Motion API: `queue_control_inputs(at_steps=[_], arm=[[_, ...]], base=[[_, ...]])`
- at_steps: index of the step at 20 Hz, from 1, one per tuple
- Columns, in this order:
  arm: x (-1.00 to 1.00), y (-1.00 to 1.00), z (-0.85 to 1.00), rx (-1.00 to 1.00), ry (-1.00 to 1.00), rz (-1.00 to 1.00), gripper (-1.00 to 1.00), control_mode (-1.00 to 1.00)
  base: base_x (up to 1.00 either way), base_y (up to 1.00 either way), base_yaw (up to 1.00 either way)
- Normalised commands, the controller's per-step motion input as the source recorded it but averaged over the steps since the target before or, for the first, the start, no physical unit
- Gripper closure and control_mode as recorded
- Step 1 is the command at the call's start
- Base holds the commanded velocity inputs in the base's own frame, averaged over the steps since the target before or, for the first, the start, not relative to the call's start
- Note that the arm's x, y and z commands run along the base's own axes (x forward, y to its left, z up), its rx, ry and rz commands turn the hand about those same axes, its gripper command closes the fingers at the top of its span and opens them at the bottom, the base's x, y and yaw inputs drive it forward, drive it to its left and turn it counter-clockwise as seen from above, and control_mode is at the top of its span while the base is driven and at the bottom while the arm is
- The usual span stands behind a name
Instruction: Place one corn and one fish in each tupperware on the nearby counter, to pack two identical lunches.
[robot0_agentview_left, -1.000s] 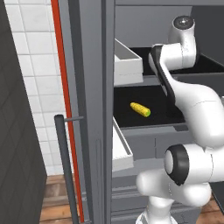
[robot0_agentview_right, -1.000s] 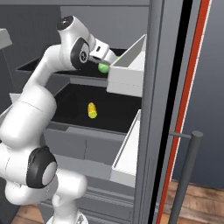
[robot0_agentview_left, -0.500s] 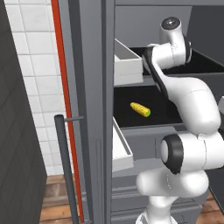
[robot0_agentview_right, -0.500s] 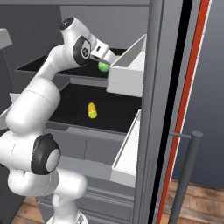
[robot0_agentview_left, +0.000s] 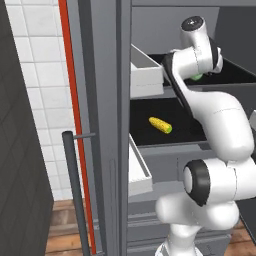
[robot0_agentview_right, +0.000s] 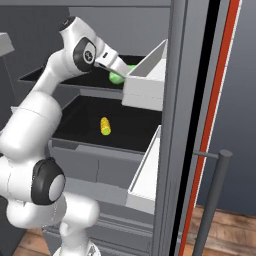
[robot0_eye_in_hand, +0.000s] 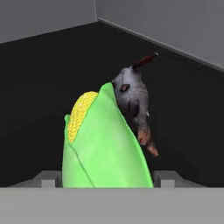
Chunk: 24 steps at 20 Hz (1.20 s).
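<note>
Lime-green husked corn cob (robot0_eye_in_hand: 103, 146) sits between my claw (robot0_eye_in_hand: 106, 177) tips on the upper black shelf (robot0_agentview_right: 60, 77), dark grey fish (robot0_eye_in_hand: 133, 103) behind; whether I'm gripping, I cannot tell.

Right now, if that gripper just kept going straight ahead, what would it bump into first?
The green corn, already between the gripper's fingertips. Just behind it lies the dark grey fish, probably next, though depth is hard to judge.

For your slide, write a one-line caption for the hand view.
Green-husked corn fills the space between the gripper fingertips on a dark shelf, with a dark grey fish lying just behind it.
</note>
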Motion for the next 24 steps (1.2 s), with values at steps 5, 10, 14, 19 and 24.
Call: queue_control_inputs(at_steps=[5,10,14,19,24], arm=[[-0.77,0.05,-0.18,0.0,-0.02,0.0,1.0,-1.0],[-0.97,0.39,-0.54,0.0,-0.06,0.17,1.0,-1.0],[-1.0,0.13,-0.23,0.0,-0.02,0.29,1.0,-1.0],[-1.0,0.0,-0.12,0.0,0.0,0.32,1.0,-1.0],[-1.0,0.13,-0.16,0.0,0.01,0.32,1.0,-1.0]], base=[[0.0,0.0,0.0],[0.0,0.0,0.0],[0.0,0.0,0.0],[0.0,0.0,0.0],[0.0,0.0,0.0]])
